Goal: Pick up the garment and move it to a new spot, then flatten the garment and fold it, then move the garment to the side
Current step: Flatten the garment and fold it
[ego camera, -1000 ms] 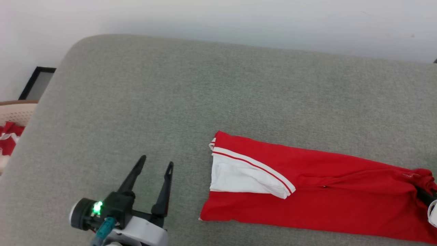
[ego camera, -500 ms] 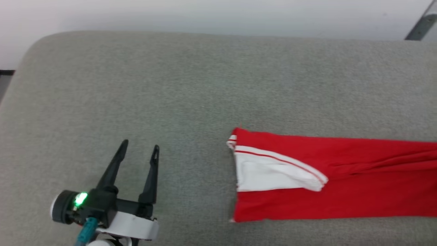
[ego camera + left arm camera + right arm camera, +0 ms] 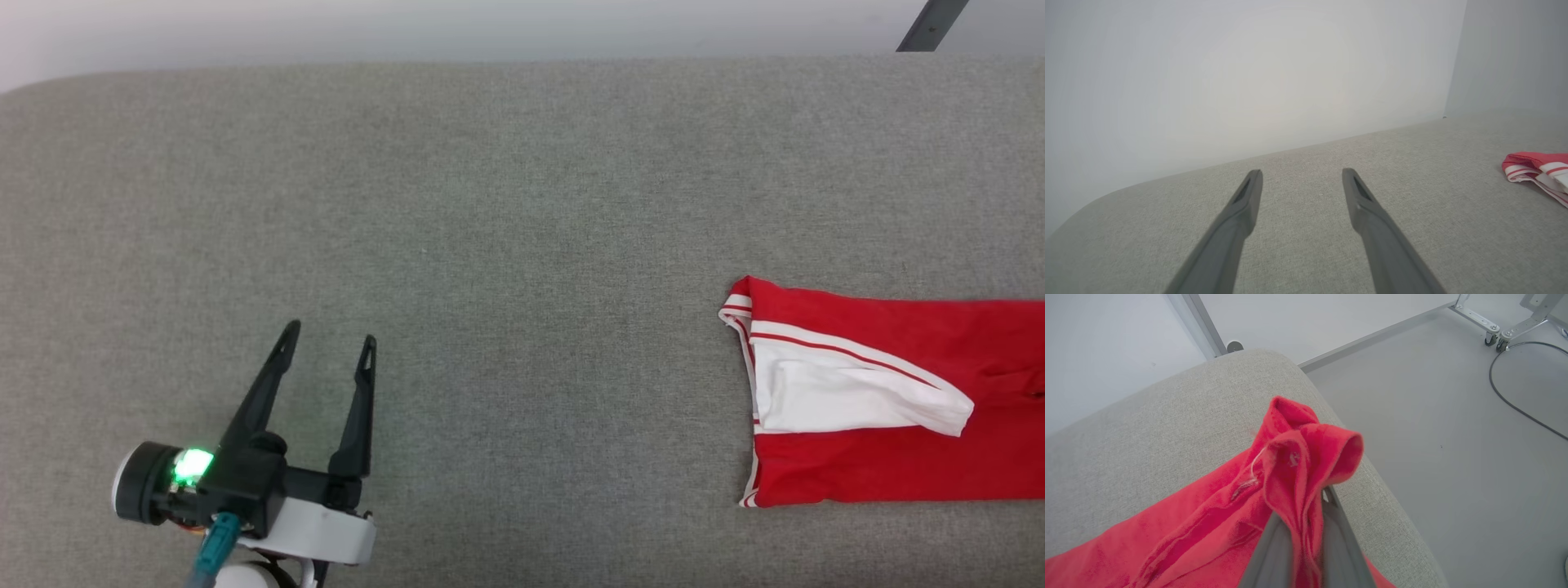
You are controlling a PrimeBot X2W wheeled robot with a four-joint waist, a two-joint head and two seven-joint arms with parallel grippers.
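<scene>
The garment [image 3: 898,461] lies folded into a long red strip at the right of the grey cushion, a white sleeve [image 3: 841,396] with striped trim on top; its right part runs out of the head view. In the right wrist view my right gripper [image 3: 1302,514] is shut on a bunched red end of the garment [image 3: 1208,522], close to the cushion's rounded end. My left gripper [image 3: 331,335] hovers open at the lower left, far from the cloth, nothing between its fingers [image 3: 1249,192]. The garment's striped corner [image 3: 1531,165] shows at the far right of the left wrist view.
The grey cushion [image 3: 522,204] stretches wide between the left gripper and the garment. A pale wall runs behind it. Beyond the cushion's right end [image 3: 1384,506] lies bare floor with a black cable [image 3: 1515,400] and metal frame feet [image 3: 1490,332].
The head camera has swung right. Even so, the garment has slid rightward across the cushion, its left edge now much farther from the left gripper, which stays open.
</scene>
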